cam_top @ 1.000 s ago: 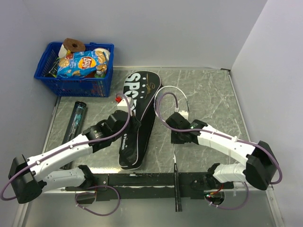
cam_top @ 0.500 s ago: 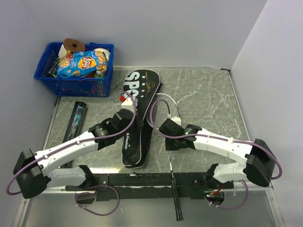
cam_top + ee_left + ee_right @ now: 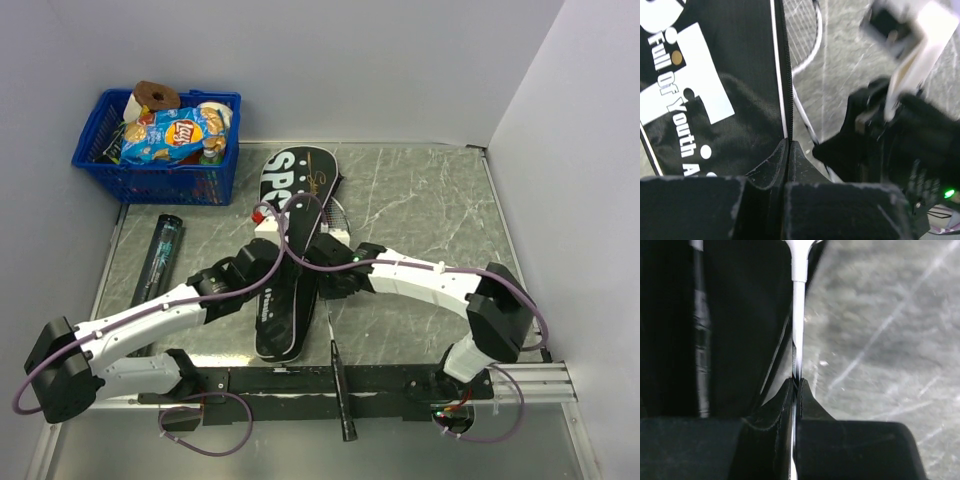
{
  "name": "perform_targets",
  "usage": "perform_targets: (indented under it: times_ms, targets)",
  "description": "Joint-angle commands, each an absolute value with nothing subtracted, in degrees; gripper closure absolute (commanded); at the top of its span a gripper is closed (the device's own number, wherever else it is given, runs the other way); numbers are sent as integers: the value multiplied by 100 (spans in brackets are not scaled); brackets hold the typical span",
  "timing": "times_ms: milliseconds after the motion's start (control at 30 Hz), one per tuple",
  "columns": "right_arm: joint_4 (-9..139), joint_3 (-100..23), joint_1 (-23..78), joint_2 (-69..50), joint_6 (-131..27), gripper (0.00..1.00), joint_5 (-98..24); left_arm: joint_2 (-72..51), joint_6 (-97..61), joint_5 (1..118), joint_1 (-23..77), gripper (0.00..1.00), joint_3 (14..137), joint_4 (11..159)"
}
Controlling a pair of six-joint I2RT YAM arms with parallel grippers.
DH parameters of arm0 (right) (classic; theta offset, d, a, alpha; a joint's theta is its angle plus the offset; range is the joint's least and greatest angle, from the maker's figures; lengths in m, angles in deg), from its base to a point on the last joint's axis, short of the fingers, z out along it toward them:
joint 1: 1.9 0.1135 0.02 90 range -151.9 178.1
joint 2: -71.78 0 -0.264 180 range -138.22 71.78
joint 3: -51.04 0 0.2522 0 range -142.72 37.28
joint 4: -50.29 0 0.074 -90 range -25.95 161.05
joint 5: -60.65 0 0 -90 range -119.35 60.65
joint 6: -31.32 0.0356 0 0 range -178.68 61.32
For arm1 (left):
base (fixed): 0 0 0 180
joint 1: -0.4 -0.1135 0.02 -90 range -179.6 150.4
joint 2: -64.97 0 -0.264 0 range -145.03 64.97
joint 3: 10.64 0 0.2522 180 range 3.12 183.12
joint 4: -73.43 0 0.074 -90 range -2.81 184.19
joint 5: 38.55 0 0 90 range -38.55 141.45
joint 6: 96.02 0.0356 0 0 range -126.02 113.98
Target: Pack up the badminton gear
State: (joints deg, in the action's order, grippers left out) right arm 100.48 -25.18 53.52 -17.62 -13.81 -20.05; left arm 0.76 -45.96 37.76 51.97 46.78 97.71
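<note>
Right fingers clamp the racket shaft, just beside the bag.

A grey-green, marble-patterned worktop carries everything here. Near its middle a black racket-shaped fabric bag with white lettering lies flat, its wide end toward the far wall and its narrow end toward the near edge. Just beside the bag's right edge is a thin white-framed racket. Its strung head is by the bag's wide part, and its black handle reaches across the black metal rail along the near edge. Whether the racket rests on the surface cannot be told. Well to the left, a long dark tube lies along the left edge. A blue plastic basket of snack packets stands at the far left corner.
</note>
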Motion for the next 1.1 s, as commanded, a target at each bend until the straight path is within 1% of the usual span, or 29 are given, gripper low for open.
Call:
perform_targets:
  times_ms: [0, 200, 233, 467, 600, 633, 700, 733, 800, 833, 933, 1067]
  targets:
    - [9789, -3215, 5163, -2102, -1710, 100, -2030, 415, -4794, 3888, 5208, 99, 4487, 9378]
    - [9394, -3979, 4566, -2998, -2132, 100, -2258, 512, -4909, 4046, 5226, 99, 4092, 9115]
    - [9141, -4137, 4443, -3199, -2228, 100, -2232, 468, -4917, 4055, 5226, 99, 4083, 9114]
    - [7876, -4367, 4073, -3719, -2194, 100, -2092, 230, -4961, 4266, 5234, 99, 4038, 8904]
    - [7425, -4603, 3844, -4114, -2097, 100, -2126, 204, -4988, 4345, 5234, 99, 4100, 8842]
    - [7390, -4648, 3809, -4168, -2106, 96, -2179, 186, -4988, 4354, 5234, 99, 4117, 8851]
    - [7328, -4744, 3774, -4221, -2184, 84, -2328, 151, -4962, 4345, 5234, 99, 4170, 8868]
    - [7319, -4728, 3782, -4204, -2202, 73, -2355, 125, -4953, 4319, 5234, 99, 4179, 8868]
    - [7232, -4518, 3783, -4029, -2220, 63, -2477, 90, -4935, 4284, 5234, 99, 4223, 8912]
    - [7223, -4412, 3774, -3941, -2211, 56, -2478, 72, -4918, 4284, 5234, 99, 4249, 8930]
    - [7266, -3911, 3783, -3493, -2238, 48, -2495, 63, -4830, 4161, 5234, 99, 4328, 9026]
    - [7389, -3217, 3791, -2781, -2264, 45, -2697, 63, -4742, 3994, 5243, 99, 4442, 9149]
